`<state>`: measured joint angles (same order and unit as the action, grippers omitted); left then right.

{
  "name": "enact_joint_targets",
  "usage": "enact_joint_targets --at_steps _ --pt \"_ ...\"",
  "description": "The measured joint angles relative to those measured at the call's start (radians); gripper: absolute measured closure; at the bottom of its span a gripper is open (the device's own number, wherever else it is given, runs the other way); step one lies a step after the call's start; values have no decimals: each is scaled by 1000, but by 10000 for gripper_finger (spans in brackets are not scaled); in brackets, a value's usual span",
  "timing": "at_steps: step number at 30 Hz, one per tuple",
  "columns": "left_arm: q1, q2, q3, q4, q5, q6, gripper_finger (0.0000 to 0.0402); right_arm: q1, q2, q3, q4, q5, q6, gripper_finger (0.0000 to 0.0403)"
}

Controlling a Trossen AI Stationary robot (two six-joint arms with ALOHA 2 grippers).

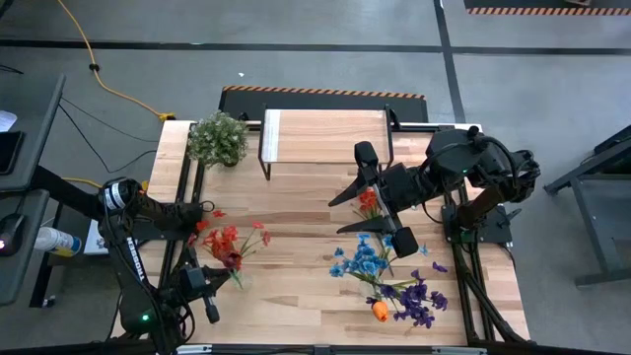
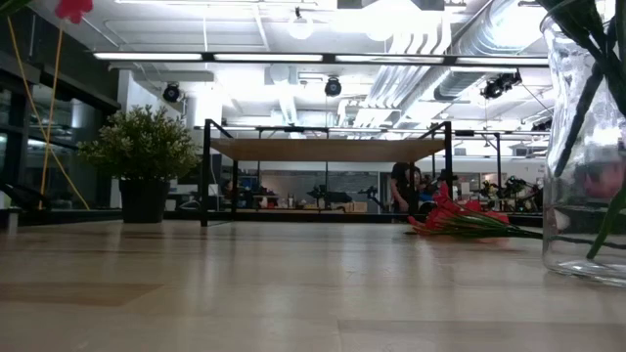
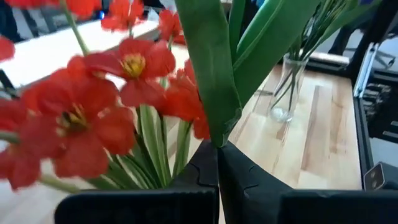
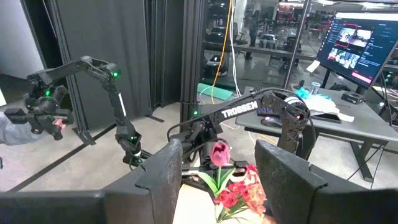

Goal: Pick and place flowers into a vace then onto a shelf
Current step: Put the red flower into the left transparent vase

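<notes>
Left pincer [image 3: 217, 163] pinches a green stem, red flowers [image 3: 93, 106] fanned just beyond it; right pincer [image 4: 217, 163] spread, clear of the bench [image 1: 296, 286].

Red flowers [image 1: 229, 244] lie left, blue and purple ones right; shelf [image 1: 325, 135] stands at back.

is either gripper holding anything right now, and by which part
The left gripper is shut on a tulip, pinching its green stem. The right gripper is open, holding nothing.
</notes>
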<state>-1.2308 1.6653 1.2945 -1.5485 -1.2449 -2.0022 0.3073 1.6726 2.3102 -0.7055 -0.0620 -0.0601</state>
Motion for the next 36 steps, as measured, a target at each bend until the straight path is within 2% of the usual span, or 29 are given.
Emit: enact_joint_targets --at_steps 5,13,36 --pt "0 0 0 14 35 -1 371 0 0 0 0 0 0 210" --pt "0 0 0 15 92 -19 322 0 0 0 0 0 0 210" --pt "0 0 0 32 87 -22 314 0 0 0 0 0 0 210"
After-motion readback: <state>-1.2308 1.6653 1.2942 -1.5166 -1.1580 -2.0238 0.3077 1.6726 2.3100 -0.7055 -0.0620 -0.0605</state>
